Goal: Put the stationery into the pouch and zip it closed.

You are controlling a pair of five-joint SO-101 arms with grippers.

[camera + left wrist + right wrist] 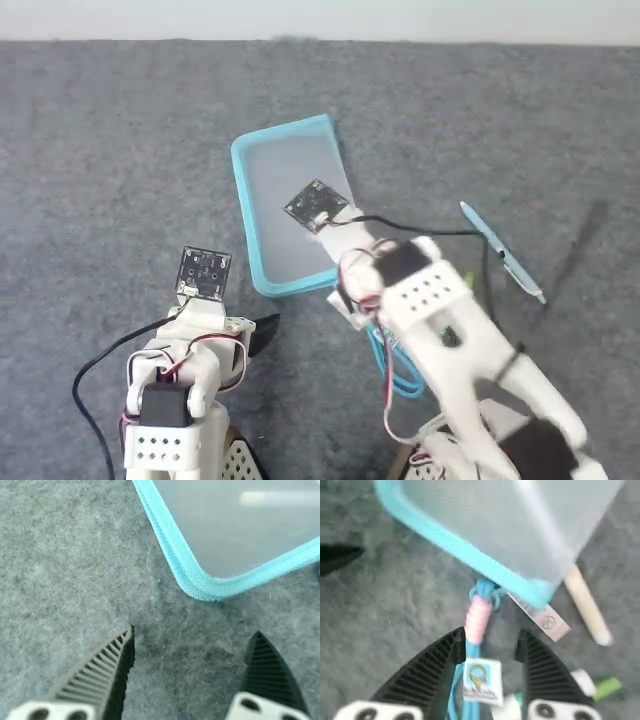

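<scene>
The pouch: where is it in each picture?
High view: the pouch lies in the middle of the grey mat.
Left wrist view: a pouch corner sits beyond the open left gripper.
Right wrist view: the pouch is just beyond the open right gripper, with its cord between the fingers.
Shared landmark: the pouch's blue edge.

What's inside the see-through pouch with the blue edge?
A pale wooden stick pokes out by a corner of the translucent turquoise-edged pouch, showing faintly through the fabric. Whether it lies inside or underneath is unclear. From above, the right arm covers that corner.
</scene>
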